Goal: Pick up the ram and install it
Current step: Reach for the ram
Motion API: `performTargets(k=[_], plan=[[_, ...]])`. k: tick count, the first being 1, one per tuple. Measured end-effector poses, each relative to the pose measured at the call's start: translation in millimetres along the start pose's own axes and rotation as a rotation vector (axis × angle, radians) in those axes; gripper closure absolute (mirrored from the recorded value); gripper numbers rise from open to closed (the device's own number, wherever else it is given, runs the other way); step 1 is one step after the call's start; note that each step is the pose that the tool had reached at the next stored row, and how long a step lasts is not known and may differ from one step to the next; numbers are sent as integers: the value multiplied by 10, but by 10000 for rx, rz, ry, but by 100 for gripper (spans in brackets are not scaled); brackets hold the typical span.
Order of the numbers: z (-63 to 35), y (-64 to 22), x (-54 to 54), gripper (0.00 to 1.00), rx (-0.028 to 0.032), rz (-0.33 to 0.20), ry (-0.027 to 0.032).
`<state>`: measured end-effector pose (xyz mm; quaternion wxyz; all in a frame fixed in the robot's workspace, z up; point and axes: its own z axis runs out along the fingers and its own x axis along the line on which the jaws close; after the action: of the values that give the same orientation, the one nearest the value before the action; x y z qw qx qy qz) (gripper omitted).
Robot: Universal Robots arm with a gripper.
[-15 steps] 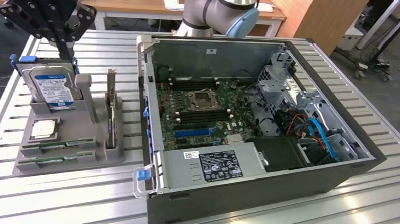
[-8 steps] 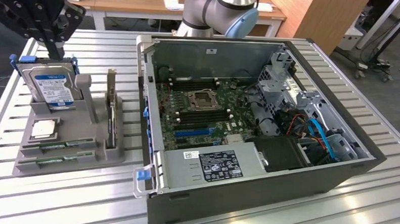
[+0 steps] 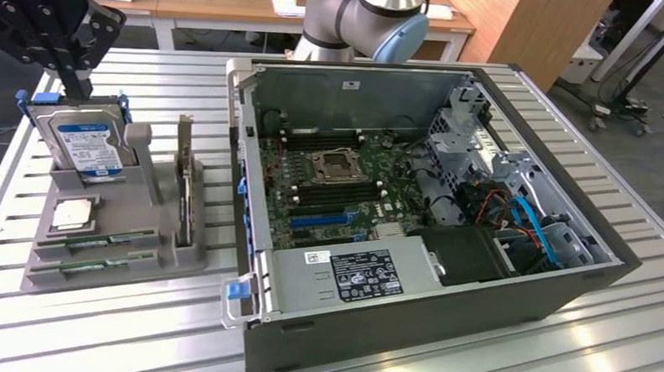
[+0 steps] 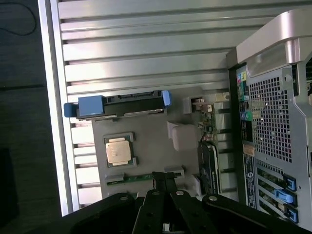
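The slatted table (image 3: 616, 350) carries an open case (image 3: 416, 316) on the exterior view's right. Nothing is installed yet. The ram (image 3: 97, 244) lies on edge in the near slots of the holder (image 3: 189, 255), its long axis running left to right across the exterior view. Farther back, above the hard drive (image 3: 85, 146), the gripper (image 3: 84, 87) hangs with its fingers pressed together, empty.

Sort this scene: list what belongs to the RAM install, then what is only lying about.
For the job:
- ram in the grey holder
- gripper, shut, over the holder
- open computer case with its motherboard

Lying about:
- hard drive
- processor chip
- upright expansion card
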<state>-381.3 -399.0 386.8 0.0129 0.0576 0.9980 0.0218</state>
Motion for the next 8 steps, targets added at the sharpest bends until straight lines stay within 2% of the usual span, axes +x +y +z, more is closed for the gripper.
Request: performTargets(k=[8], plan=[[-1,-4,4,90,1,1,1]])
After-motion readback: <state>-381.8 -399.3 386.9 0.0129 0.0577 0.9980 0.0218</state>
